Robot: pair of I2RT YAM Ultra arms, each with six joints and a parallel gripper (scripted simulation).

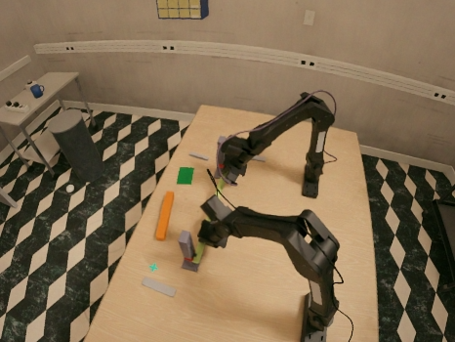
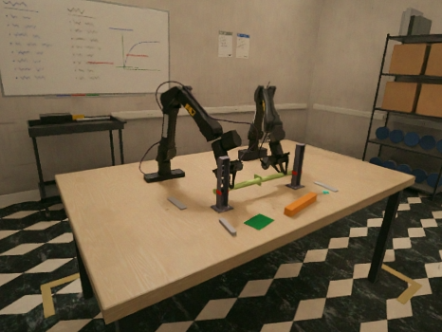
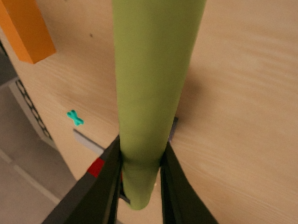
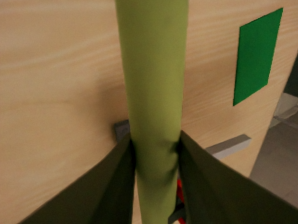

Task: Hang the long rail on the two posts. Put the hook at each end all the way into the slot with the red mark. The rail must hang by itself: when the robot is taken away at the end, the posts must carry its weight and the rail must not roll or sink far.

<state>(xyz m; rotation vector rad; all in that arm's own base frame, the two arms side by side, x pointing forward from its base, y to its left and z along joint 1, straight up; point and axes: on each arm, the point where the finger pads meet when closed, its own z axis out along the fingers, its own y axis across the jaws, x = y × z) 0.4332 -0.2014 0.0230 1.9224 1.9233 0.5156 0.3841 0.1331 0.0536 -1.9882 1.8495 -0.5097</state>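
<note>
The yellow-green rail (image 1: 199, 252) (image 2: 251, 182) (image 3: 150, 75) (image 4: 154, 75) is raised above the table, spanning between two grey posts. Its ends are beside the posts at about red-mark height. One post (image 1: 186, 244) (image 2: 298, 163) is at the left gripper's side; the other post (image 2: 223, 176) is at the right gripper's side. My left gripper (image 2: 285, 172) (image 3: 142, 144) is shut on the rail near one end. My right gripper (image 2: 232, 185) (image 4: 155, 139) is shut on it near the other. The hooks are hidden, so their seating in the slots cannot be told.
An orange block (image 1: 165, 216) (image 2: 301, 204) and a green square (image 1: 185, 176) (image 2: 259, 221) lie in front of the posts. A teal cross (image 1: 153, 267) (image 3: 75, 118) and grey bars (image 1: 158, 286) (image 2: 228, 227) lie near the posts, beside the table's edge.
</note>
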